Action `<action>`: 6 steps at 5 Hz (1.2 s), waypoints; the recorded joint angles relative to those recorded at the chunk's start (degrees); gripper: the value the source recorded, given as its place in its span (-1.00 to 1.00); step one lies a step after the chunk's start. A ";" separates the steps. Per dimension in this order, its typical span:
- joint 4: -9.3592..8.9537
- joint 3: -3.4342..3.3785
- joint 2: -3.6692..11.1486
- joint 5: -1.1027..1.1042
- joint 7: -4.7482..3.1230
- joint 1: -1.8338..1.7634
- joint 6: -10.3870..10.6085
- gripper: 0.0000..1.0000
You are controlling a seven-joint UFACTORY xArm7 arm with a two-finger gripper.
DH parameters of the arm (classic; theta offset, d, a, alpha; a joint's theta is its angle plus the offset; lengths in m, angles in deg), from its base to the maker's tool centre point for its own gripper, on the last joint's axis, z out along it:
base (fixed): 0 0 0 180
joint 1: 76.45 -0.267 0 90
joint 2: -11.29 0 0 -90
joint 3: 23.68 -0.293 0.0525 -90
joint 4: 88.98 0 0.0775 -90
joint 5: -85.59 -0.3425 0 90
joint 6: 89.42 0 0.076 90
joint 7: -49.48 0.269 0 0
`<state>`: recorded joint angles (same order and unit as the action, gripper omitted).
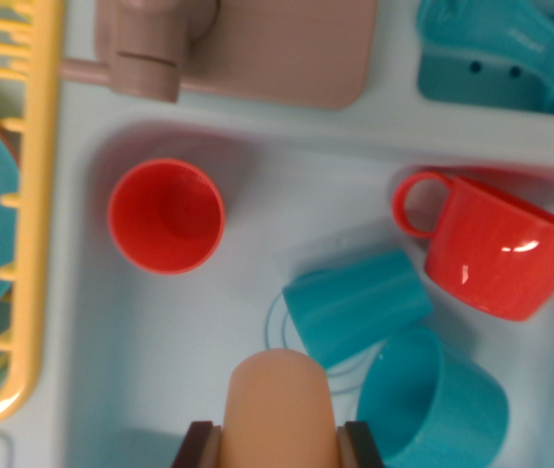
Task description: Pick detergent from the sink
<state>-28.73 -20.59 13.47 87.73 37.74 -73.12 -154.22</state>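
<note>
Looking down through the wrist camera, I see the peach detergent bottle (281, 408) at the bottom of the picture, sitting right between my gripper (281, 447). One dark finger (201, 447) is on each side of it, and they look pressed against the bottle, so I think I am holding it now.

Under the bottle is the pale sink (160, 390). In it are a red cup (167, 216) standing up, a red mug (496, 249) lying on its side, and two teal cups (355, 304) (433, 408) tipped over. The nearer teal cups are just beside the bottle, on the wrist view's right.

So the job now, I think, is to lift the bottle out. I want to go straight up and go slowly. If I swing to the side, I could bump a teal cup and knock it around. I should keep my squeeze firm, because the bottle looks smooth and round and could slip. The tan faucet (155, 54) is up at the top, well away, so it should not get in my way. The yellow rack (33, 214) is off to the left side.
</note>
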 joint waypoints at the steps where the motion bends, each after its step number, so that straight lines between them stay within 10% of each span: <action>1: 1.82 -0.01 -0.72 0.00 -0.05 -0.02 -2.54 1.00; 6: 5.75 -0.04 -2.26 0.01 -0.16 -0.06 -8.01 1.00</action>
<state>-22.98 -20.63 11.21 87.74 37.58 -73.18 -162.23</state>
